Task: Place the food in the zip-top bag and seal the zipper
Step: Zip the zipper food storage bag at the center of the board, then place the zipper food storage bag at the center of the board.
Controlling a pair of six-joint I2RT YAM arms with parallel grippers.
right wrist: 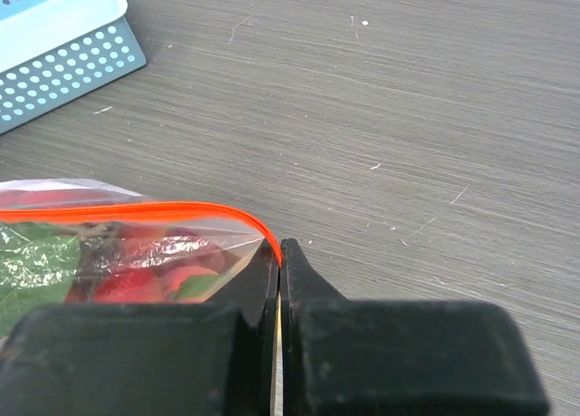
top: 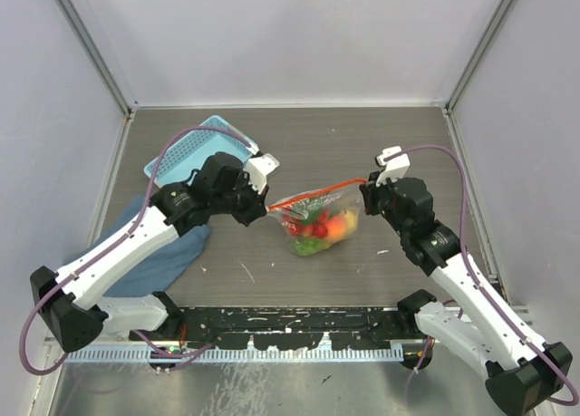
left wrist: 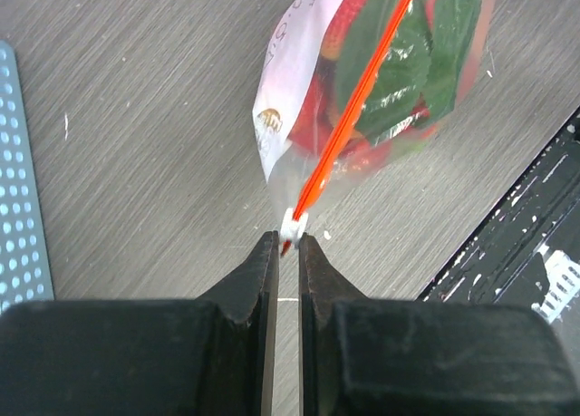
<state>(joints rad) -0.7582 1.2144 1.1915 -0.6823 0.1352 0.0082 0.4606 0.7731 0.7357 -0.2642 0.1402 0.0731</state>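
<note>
Stretched taut nine-to-three: the zipper [top: 317,190]. Pinched at nine, by its white slider [left wrist: 293,222], in the nearly closed left gripper [left wrist: 287,239]; at three in the fully closed right gripper [right wrist: 279,246]. Hanging at six, zip-top bag [top: 299,218], food [top: 328,226] inside

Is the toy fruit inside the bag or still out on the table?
Inside. Red and green fruit shows through the clear bag in every view, and no fruit is seen loose on the table.

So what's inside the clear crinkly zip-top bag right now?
Through the clear zip-top bag show toy fruits: an orange-pink peach, red berries and green grapes. Whatever lies under or behind those is covered, so I can't give a full count.
</note>
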